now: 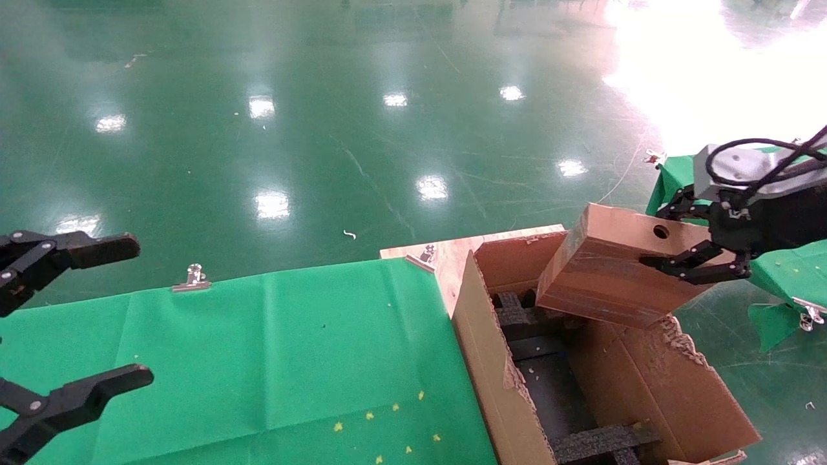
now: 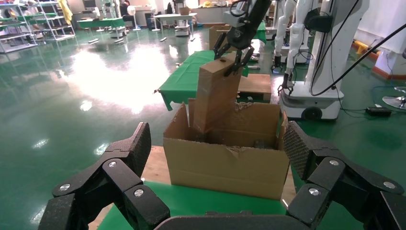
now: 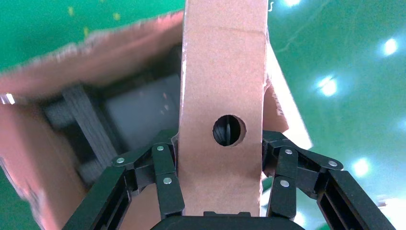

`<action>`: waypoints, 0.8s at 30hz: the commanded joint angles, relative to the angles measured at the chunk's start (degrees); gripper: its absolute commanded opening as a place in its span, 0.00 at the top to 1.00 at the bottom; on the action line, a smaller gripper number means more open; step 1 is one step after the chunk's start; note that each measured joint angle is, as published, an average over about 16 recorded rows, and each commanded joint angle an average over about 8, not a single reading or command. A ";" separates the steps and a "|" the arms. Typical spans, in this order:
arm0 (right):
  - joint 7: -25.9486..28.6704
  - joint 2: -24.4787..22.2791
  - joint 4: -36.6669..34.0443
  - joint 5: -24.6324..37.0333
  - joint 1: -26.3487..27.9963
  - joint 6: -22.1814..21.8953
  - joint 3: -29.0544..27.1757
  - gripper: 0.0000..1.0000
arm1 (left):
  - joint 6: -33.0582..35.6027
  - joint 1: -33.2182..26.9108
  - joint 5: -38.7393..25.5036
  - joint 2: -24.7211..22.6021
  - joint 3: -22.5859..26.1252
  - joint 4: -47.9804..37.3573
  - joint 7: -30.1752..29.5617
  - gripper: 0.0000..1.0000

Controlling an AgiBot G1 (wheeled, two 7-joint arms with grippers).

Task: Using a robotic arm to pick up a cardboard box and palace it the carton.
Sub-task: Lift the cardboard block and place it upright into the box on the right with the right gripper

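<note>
My right gripper (image 1: pixel 678 242) is shut on the small cardboard box (image 1: pixel 614 265), a slim brown box with a round hole, and holds it tilted over the far end of the carton (image 1: pixel 491 361). The box's lower end dips just inside the carton's opening, above the black foam inserts (image 1: pixel 517 323). In the right wrist view the box (image 3: pixel 222 96) fills the gap between the fingers (image 3: pixel 165 177) of the gripper (image 3: pixel 220 167). The left wrist view shows the box (image 2: pixel 215 96) held by the right gripper (image 2: pixel 234 55) over the carton (image 2: pixel 225 163). My left gripper (image 1: pixel 77 310) is open and empty at the left edge; it also shows in the left wrist view (image 2: pixel 215 153).
The carton stands on a wooden board (image 1: pixel 446 255) beside the green-clothed table (image 1: pixel 258 361), which has metal clips (image 1: pixel 192 278) on its far edge. A second green-covered table (image 1: pixel 785 271) lies at the right behind my right arm. Glossy green floor lies beyond.
</note>
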State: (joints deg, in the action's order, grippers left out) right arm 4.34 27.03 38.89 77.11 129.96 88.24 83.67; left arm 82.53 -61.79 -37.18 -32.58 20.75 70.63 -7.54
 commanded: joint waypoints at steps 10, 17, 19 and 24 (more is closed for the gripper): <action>23.53 -3.28 7.57 0.73 -4.82 -9.43 1.78 1.00 | 0.00 0.00 0.00 0.00 0.00 0.00 0.00 0.00; 41.53 -9.10 19.66 1.78 -7.13 -11.83 3.47 1.00 | 0.00 0.00 0.00 0.00 0.00 0.00 0.00 0.00; 46.61 -10.63 22.89 3.11 -7.69 -13.28 4.04 1.00 | 0.00 0.00 0.00 0.00 0.00 0.00 0.00 0.00; 58.36 -13.73 30.33 7.82 -9.10 -17.89 5.45 1.00 | 0.00 0.00 0.00 0.00 0.00 0.00 0.00 0.00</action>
State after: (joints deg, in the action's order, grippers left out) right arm 61.35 13.76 68.23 84.40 121.01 70.83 88.94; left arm 82.52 -61.79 -37.17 -32.57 20.75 70.62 -7.54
